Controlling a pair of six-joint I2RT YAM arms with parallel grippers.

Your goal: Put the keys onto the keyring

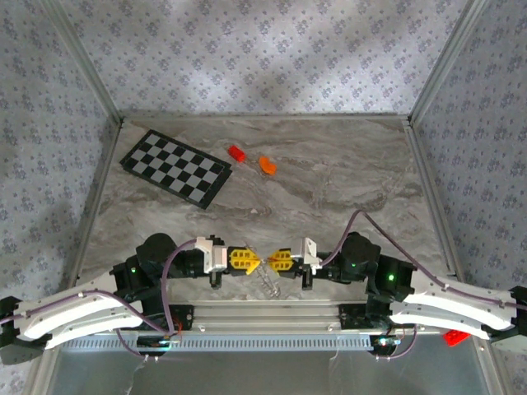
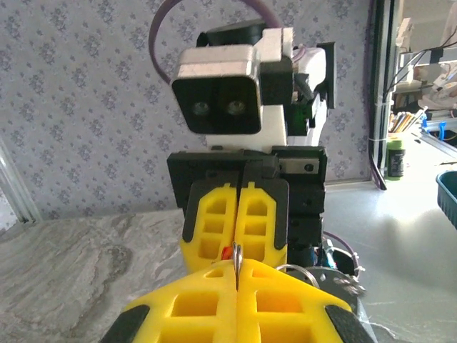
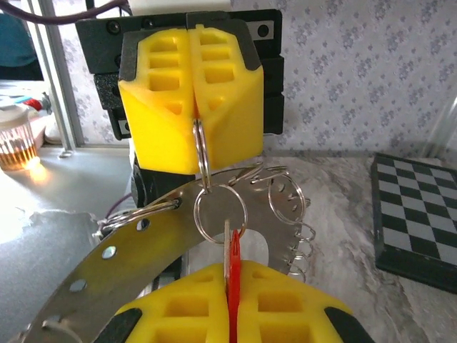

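Two grippers, my left gripper [image 1: 245,260] and my right gripper [image 1: 280,261], meet tip to tip high above the near part of the table [image 1: 329,189], midway between the arm bases. On the left one I see the jaws pressed together on a thin wire loop of the keyring [image 3: 221,214], whose round ring hangs just below, with a curved metal band [image 3: 107,254] and coiled wire [image 3: 296,214] behind it. On the right one the jaws pinch the key [image 3: 233,275], its red head sticking out toward the ring; I cannot tell whether it is threaded. Far off lie a checkered board [image 1: 174,168], a red brick [image 1: 237,153] and an orange block [image 1: 268,164]
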